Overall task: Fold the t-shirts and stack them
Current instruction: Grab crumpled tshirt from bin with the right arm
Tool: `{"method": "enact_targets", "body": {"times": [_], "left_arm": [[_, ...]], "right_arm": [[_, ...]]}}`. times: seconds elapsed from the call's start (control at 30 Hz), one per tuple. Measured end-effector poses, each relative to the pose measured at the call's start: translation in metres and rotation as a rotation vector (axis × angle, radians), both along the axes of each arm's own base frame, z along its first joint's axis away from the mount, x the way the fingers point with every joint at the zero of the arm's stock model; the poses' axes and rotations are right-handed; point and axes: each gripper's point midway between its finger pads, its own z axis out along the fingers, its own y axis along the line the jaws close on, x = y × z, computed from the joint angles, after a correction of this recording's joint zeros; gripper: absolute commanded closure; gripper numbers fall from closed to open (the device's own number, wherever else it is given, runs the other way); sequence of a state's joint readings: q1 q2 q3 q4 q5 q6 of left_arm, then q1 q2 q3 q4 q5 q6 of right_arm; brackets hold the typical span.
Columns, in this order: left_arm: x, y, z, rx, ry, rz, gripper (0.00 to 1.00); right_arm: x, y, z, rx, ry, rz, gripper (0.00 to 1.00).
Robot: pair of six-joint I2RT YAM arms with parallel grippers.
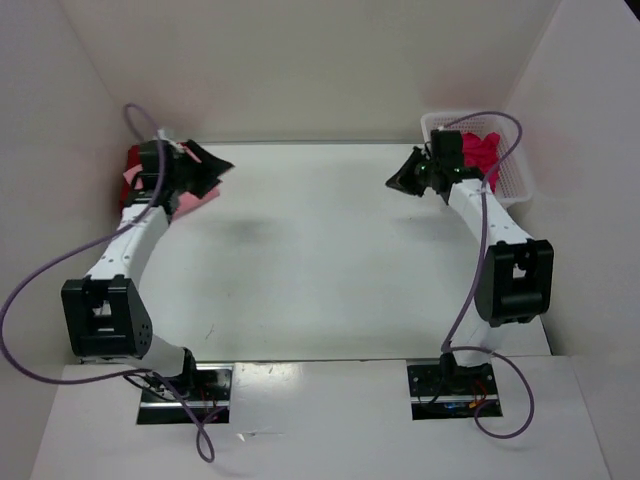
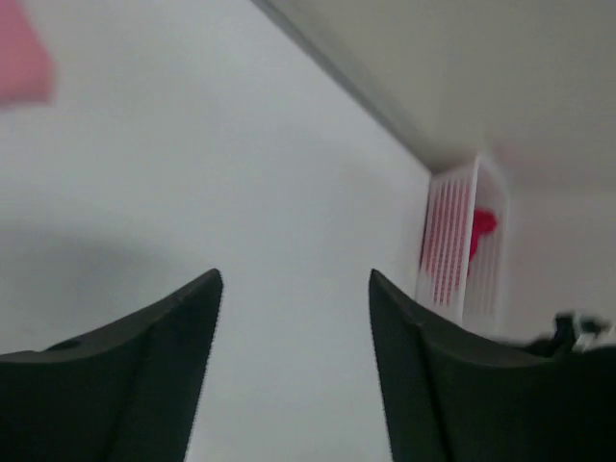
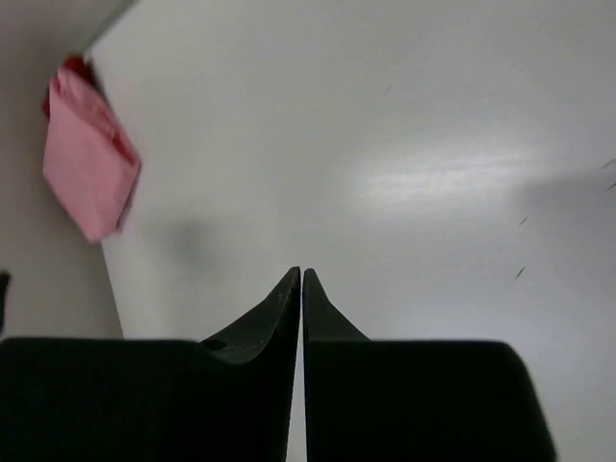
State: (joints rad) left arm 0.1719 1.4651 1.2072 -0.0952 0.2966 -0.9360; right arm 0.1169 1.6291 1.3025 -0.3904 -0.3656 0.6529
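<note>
A folded light pink t-shirt (image 1: 192, 203) (image 3: 87, 164) lies at the table's far left, on top of a dark red t-shirt (image 1: 132, 158) (image 3: 70, 69) whose edge shows beside it. My left gripper (image 1: 212, 166) (image 2: 294, 279) hovers just right of that stack, open, with nothing between its fingers. A crimson-magenta t-shirt (image 1: 482, 150) (image 2: 482, 225) sits bunched in the white lattice basket (image 1: 512, 178) (image 2: 450, 252) at the far right. My right gripper (image 1: 404, 181) (image 3: 301, 274) is left of the basket, shut and holding nothing, pointing toward the table's middle.
White walls close in the table at the left, back and right. The basket stands in the far right corner. Purple cables loop off both arms. White tabletop (image 1: 320, 260) lies between the two grippers.
</note>
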Motion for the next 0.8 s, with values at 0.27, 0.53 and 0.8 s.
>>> {"method": "enact_targets", "body": {"times": [0.27,0.53,0.8], "left_arm": [[-0.069,-0.176,-0.075,0.069,0.162,-0.547,0.47],[-0.127,-0.181,-0.138,0.053,0.351,-0.647,0.42],[-0.138,-0.198,-0.137,0.061,0.340,-0.720,0.40]], "right_arm": [[0.100,-0.151,0.022,-0.182,-0.097,-0.427,0.67],[0.162,-0.254,-0.037,-0.221,-0.028,-0.606,0.48],[0.228,-0.225,-0.070,-0.111,-0.062,-0.457,0.45]]}}
